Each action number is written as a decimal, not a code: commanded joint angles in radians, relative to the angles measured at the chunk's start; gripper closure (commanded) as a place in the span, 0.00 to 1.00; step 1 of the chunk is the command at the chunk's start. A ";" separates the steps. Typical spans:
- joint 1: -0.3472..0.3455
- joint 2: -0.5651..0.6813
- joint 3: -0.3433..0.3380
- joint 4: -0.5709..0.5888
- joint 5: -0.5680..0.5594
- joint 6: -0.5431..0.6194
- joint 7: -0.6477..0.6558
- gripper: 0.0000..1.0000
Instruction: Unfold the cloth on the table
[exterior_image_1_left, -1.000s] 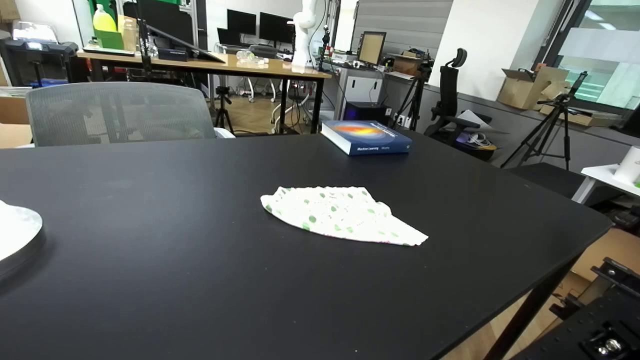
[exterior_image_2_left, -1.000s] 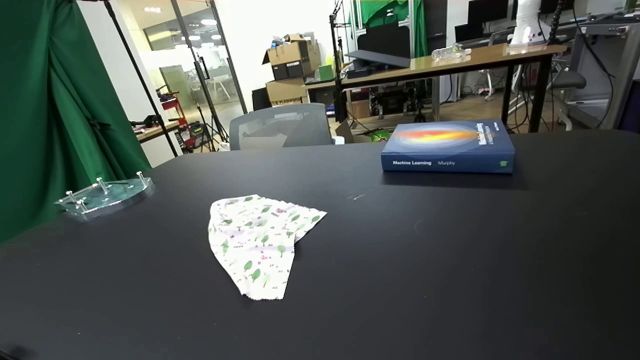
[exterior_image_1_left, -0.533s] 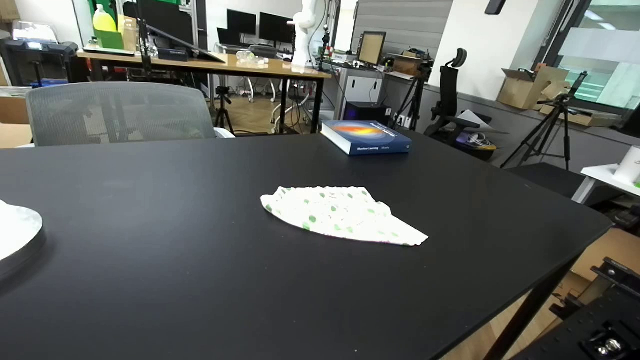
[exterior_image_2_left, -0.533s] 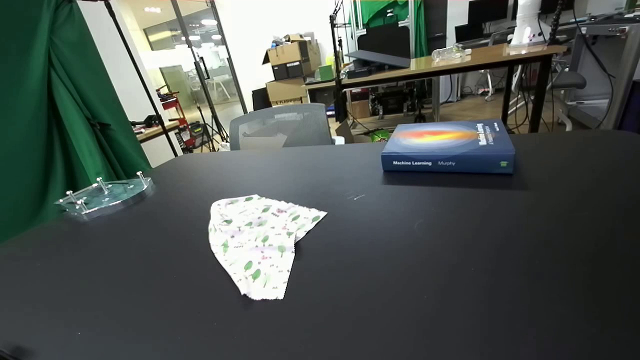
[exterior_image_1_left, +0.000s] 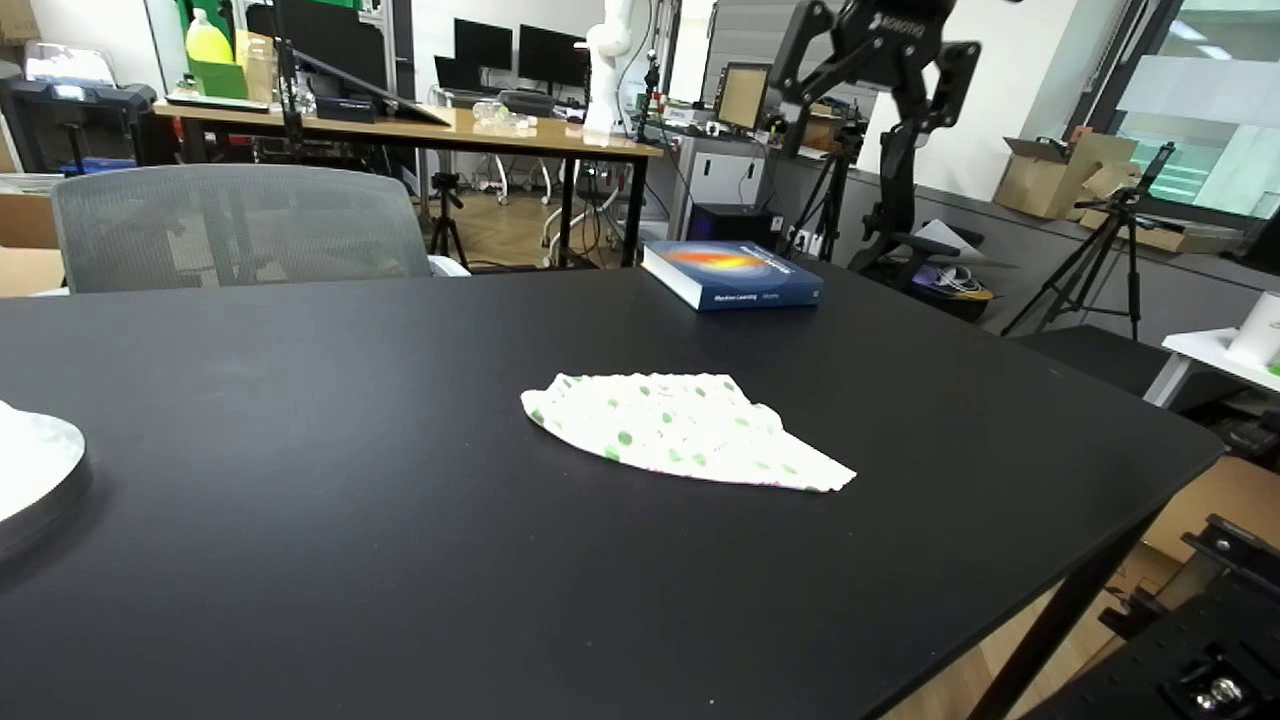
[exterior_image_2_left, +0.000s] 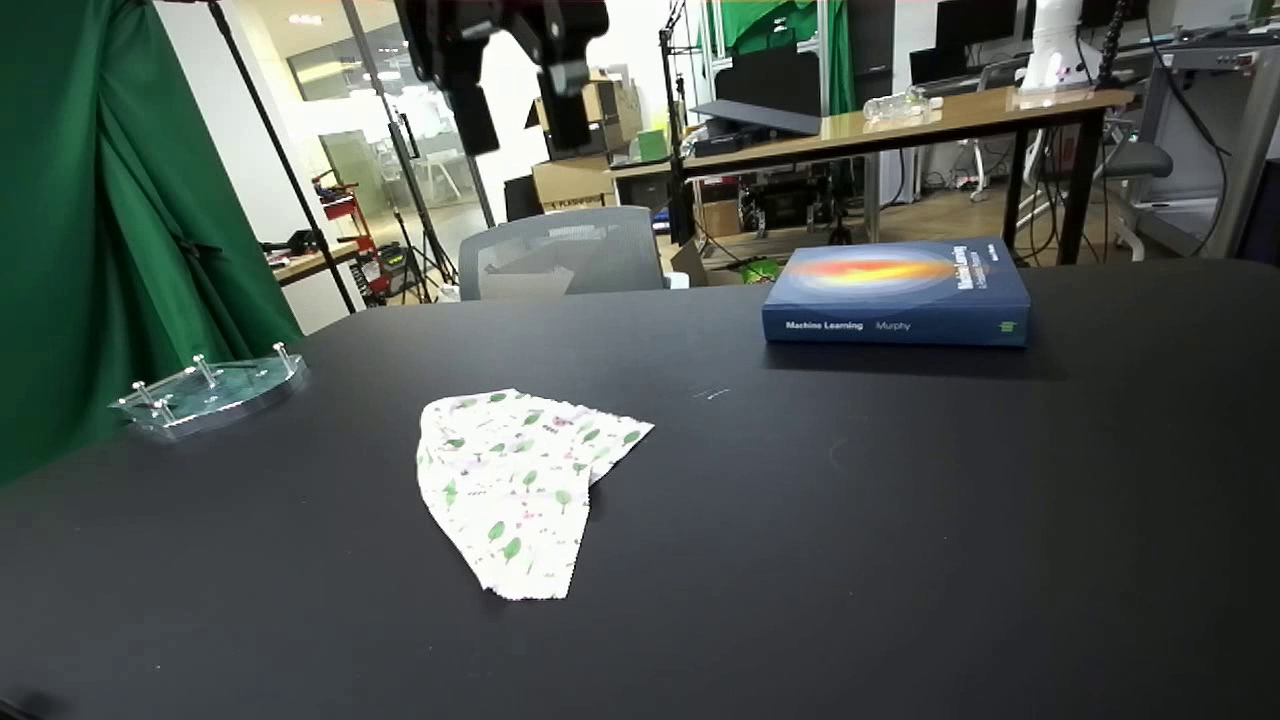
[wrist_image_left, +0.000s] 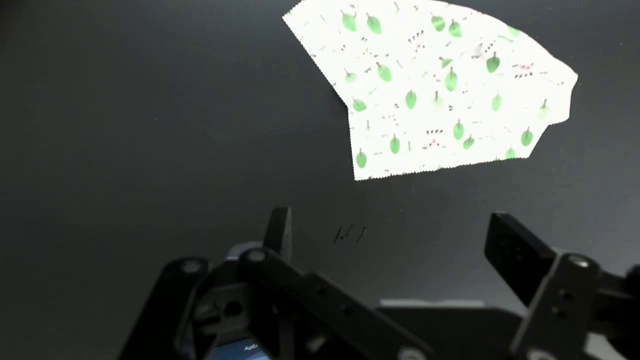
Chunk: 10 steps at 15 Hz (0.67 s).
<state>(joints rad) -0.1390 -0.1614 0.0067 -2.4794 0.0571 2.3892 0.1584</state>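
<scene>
Black table | cloth atop, folded | tool aloft, jaws spread

Table: cloth, book, apparently clear plate

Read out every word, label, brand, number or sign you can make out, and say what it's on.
"Machine Learning": blue book, spine
"Murphy": blue book, spine
"Machine Learning": blue book, front cover, running sideways
"ROBOTIQ": gripper, slightly blurred
Too small or blurred to read: the cover's finer print, and the lettering on the cardboard box in the background.
No number can be made out.
</scene>
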 joint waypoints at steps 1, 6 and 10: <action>0.051 0.188 0.000 0.108 0.013 0.136 0.048 0.00; 0.083 0.232 -0.018 0.100 0.010 0.200 0.020 0.00; 0.079 0.257 -0.033 0.108 -0.029 0.198 0.043 0.00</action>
<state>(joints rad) -0.0720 0.0669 -0.0024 -2.3838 0.0619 2.5908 0.1748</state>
